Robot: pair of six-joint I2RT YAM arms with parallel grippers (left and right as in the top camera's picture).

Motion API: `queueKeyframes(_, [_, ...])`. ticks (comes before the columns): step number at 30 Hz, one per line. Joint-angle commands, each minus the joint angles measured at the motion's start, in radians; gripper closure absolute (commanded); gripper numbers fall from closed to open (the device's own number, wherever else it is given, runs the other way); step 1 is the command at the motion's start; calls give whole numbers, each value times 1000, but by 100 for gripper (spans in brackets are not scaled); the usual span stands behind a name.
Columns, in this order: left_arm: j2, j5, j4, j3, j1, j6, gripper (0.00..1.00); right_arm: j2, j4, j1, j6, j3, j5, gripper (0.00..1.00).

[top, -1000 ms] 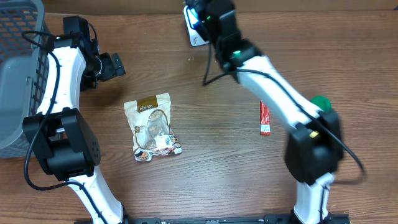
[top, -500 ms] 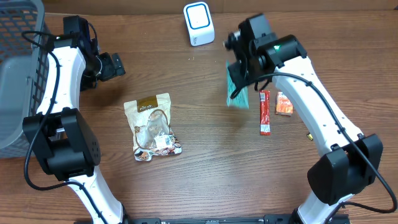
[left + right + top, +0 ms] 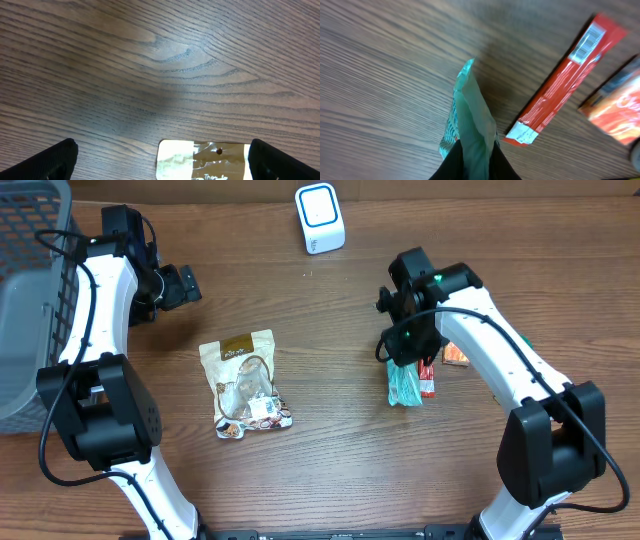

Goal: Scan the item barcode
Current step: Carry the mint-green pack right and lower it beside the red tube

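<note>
At the far left we saw a grey mesh basket (image 3: pixel 25 290) on the wooden table (image 3: pixel 330 450). Next to it the left gripper (image 3: pixel 187 285) hung with its jaws spread wide and nothing between them. Below it, a clear snack pouch (image 3: pixel 245 380) with a brown header lay flat; the left wrist view caught only its top edge. Further right, at the table's back edge, stood the white scanner (image 3: pixel 320 218). Well apart from it, toward the right, the right gripper (image 3: pixel 402 358) was pinched narrowly on the upper end of a teal packet (image 3: pixel 474 125), which hung down toward the wood. Just beside the packet lay a red stick pack (image 3: pixel 565 82), barcode end up. An orange packet (image 3: pixel 615 107) sat beyond that.
</note>
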Motion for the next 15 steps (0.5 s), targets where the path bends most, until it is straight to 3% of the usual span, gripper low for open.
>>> queueKeyframes(1, [-42,-3,2,20,-2,11,0,-2,45,-8,-15,-64,7,89])
queueKeyframes(7, [-42,-3,2,20,-2,11,0,-2,158,-27,-14,-183,162,92])
queueKeyframes(15, [-42,-3,2,20,-2,11,0,-2,174,-87,-14,-217,369,94])
